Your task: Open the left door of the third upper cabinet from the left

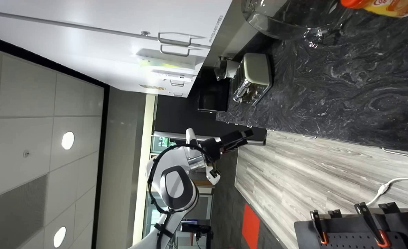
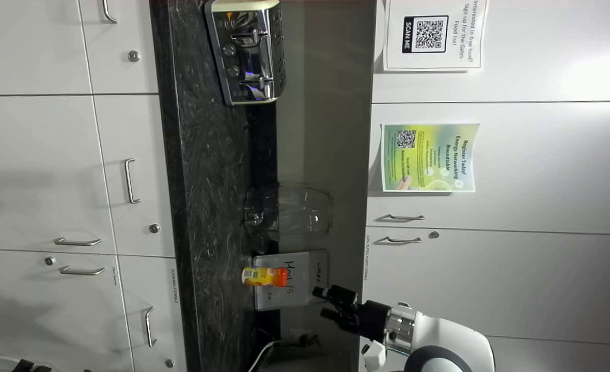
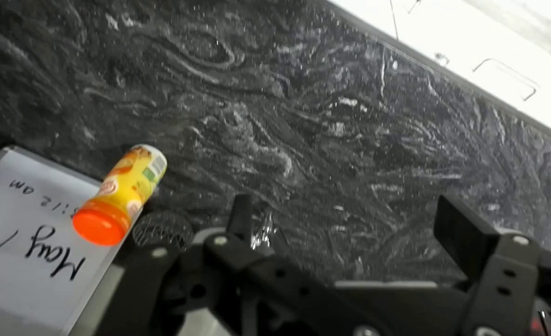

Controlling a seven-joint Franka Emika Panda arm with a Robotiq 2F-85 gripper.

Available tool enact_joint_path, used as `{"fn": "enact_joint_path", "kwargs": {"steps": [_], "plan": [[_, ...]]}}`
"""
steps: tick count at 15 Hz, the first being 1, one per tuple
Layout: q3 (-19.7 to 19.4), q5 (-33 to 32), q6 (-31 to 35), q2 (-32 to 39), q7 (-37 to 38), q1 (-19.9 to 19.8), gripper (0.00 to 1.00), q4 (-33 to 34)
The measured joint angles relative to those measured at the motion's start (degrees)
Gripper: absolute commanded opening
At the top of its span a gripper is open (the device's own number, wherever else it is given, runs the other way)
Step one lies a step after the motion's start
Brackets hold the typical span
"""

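Observation:
Both exterior views are turned on their side. The third upper cabinet (image 2: pixel 490 289) is a white two-door wall cabinet with paired metal handles; it also shows in an exterior view (image 1: pixel 96 10). Its left door (image 2: pixel 547 165) is a flat white panel with a green poster on it, and also shows in an exterior view (image 1: pixel 110 41). Both doors look shut, and the interior is hidden. My gripper (image 2: pixel 321 303) is in front of the counter, below and apart from the door handles. It also shows in an exterior view (image 1: pixel 246 137). In the wrist view the gripper (image 3: pixel 345 219) is open and empty, facing the counter.
The dark marbled counter (image 3: pixel 280 93) runs below the cabinets. On it stand a toaster (image 2: pixel 248 57), a clear glass dispenser (image 2: pixel 305 209), a yellow bottle with an orange cap (image 3: pixel 126 186) and a small whiteboard (image 3: pixel 14 280). Black clamps (image 1: pixel 366 218) stand at an exterior view's edge.

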Motion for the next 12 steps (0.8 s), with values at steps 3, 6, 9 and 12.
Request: {"fn": "enact_joint_path", "kwargs": {"steps": [3, 6, 9, 12], "plan": [[-1.00, 0.01, 5.83, -2.20, -2.13, 0.13, 1.00, 2.30], [-3.27, 0.57, 11.25, -3.36, -6.97, 1.46, 1.00, 5.36], [-6.81, 2.09, 15.25, -3.21, -12.72, 4.65, 1.00, 8.99], [-10.66, 4.50, 17.02, -2.02, -18.80, 8.87, 1.00, 13.17]]}}
